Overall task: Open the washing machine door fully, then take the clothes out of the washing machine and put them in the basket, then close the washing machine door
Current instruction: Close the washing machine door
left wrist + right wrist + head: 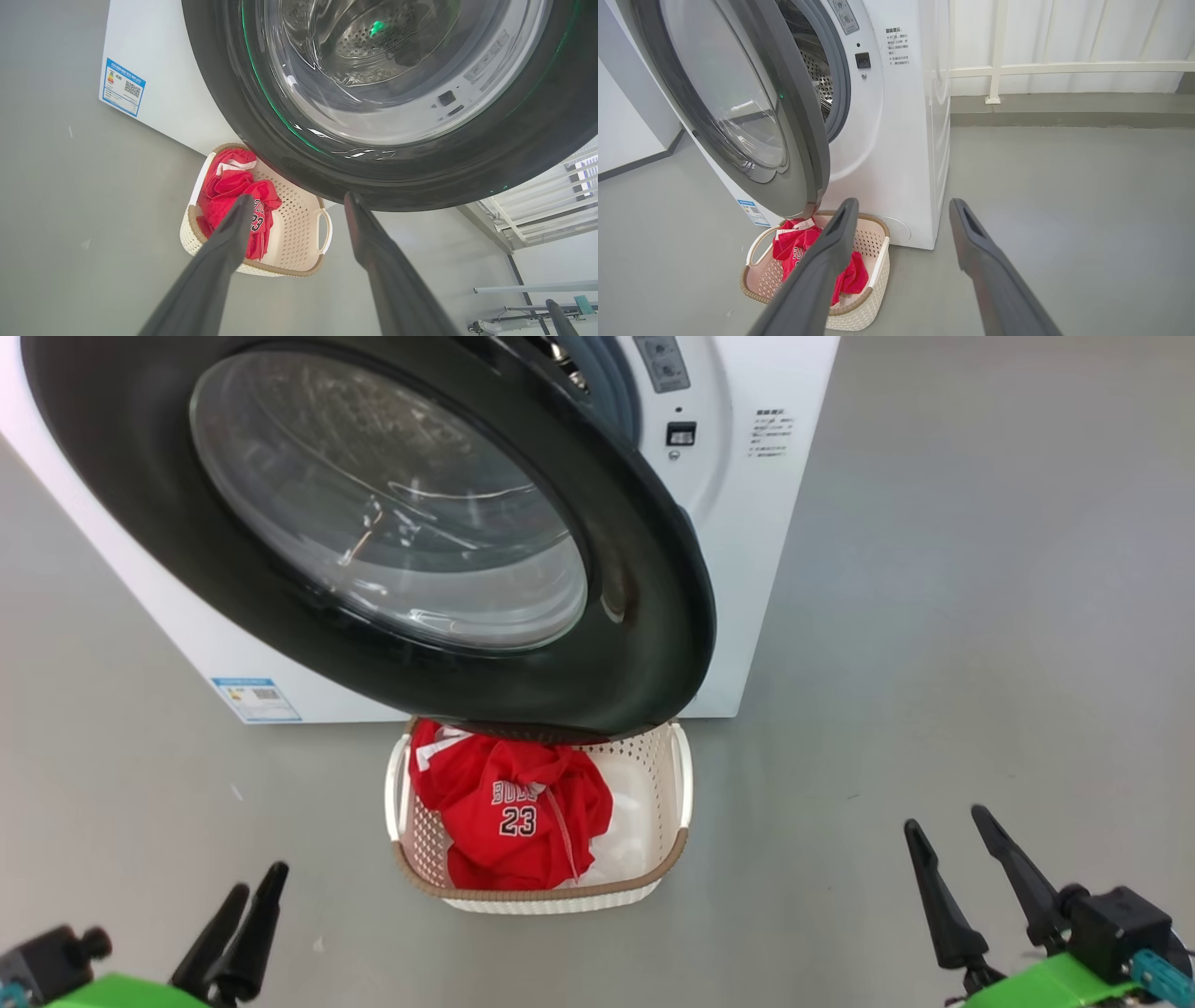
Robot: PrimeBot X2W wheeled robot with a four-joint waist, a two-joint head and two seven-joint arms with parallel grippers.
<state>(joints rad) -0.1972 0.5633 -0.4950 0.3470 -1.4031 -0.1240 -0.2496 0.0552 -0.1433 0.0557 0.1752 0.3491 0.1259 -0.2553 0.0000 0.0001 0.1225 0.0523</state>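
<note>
Door (pixel 644 616) standing ajar above basket (pixel 560 894) holding clothes (pixel 509 803); left gripper (pixel 259 885) and right gripper (pixel 945 823) hovering spread wide, empty; door's right edge probably suiting a steady push shut.

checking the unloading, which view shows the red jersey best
The head view: the red jersey lies in the basket, its 23 readable. In both wrist views a gripper finger crosses it.

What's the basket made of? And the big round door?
Basket: looks like cream moulded plastic, matte, with neat punched holes; brown rim looks woven. Door: glossy black rim, probably plastic, with a clear centre that reflects like glass.
</note>
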